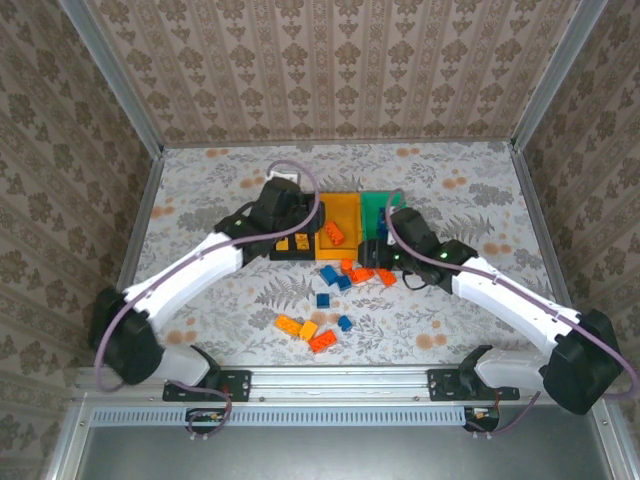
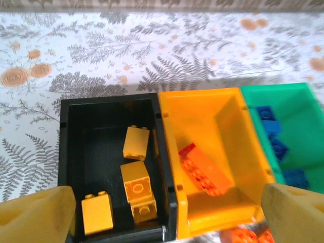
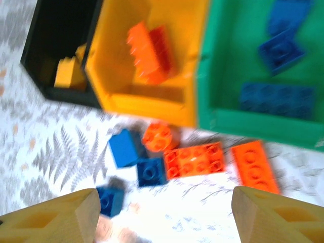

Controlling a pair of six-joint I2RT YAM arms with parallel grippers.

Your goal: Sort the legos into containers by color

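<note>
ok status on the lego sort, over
Left gripper open over black bin. Right gripper open above loose legos. Bins part filled, nothing blocking.

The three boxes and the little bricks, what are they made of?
The boxes look like hard plastic, smooth and a bit shiny, with thin moulded walls in solid colours. The bricks look like glossy plastic too, with moulded round studs.

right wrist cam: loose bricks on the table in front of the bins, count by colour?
Blue bricks: 3
Red-orange bricks: 3
Total: 6 loose on the table in front of the bins, right wrist view.
</note>
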